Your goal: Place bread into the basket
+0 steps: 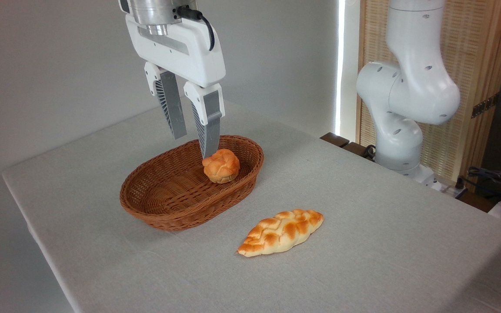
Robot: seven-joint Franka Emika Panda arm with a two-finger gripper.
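The bread point(221, 165), a small round knotted bun, sits inside the basket point(163, 204), on the woven floor toward the right-hand end and close to the far rim. The claw point(194, 143) hangs over that same end with its jaws spread apart and nothing between them; the nearer finger's tip appears just at the bun's upper left edge in the view, and I cannot tell whether it touches, while the other finger stands clear to the left. So the bun lies down and a little to the right of the claw's midpoint, not between the fingers. Being round, the bun has no long axis to speak of; the basket's long axis runs from lower left to upper right. By this layout the placing looks done, and the move that remains is likely a straight lift away. The braided loaf point(281, 231) lies on the counter point(385, 261) in front of the basket, well apart from the claw.
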